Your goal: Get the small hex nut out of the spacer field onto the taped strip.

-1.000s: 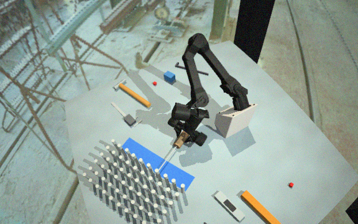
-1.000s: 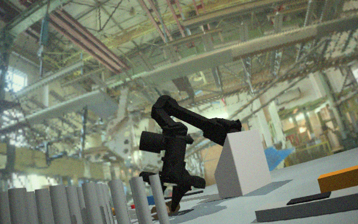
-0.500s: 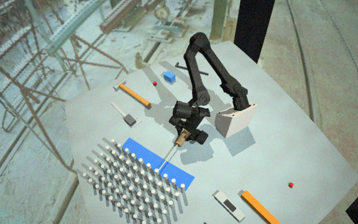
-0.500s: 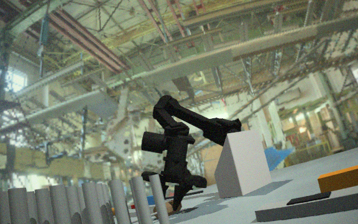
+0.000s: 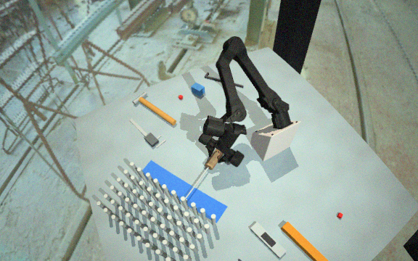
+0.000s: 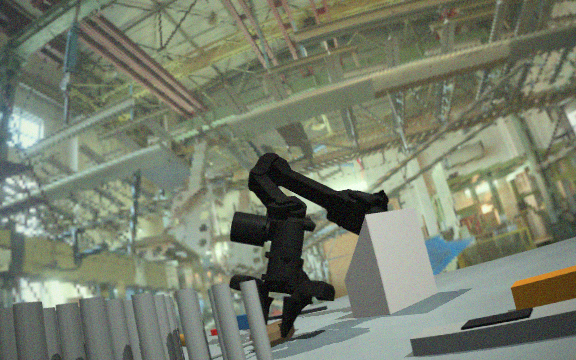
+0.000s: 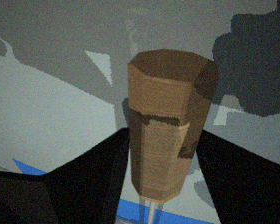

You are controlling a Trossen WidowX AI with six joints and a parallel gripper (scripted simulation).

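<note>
My gripper [image 5: 216,154] [image 7: 163,136] is shut on the brown wooden handle [image 5: 213,160] [image 7: 163,135] of a tool with a thin metal shaft [image 5: 197,182] [image 7: 151,212]. The shaft reaches across the blue taped strip [image 5: 209,204] [image 7: 126,207] to the front row of the spacers, where its tip is hidden or too small to make out. The pale round spacers [image 5: 144,212] [image 6: 92,330] stand upright in rows beyond the strip. In the exterior view the gripper is low behind the spacers. I cannot make out the hex nut in any view.
A hammer [image 5: 158,111] and a grey-headed tool [image 5: 152,139] lie left of the arm. A blue block [image 5: 197,89], a red ball [image 5: 181,97] and a black rod [image 5: 238,85] lie at the back. A white-grey bar [image 5: 268,239], an orange bar [image 5: 303,241] and a red cube [image 5: 339,215] lie right.
</note>
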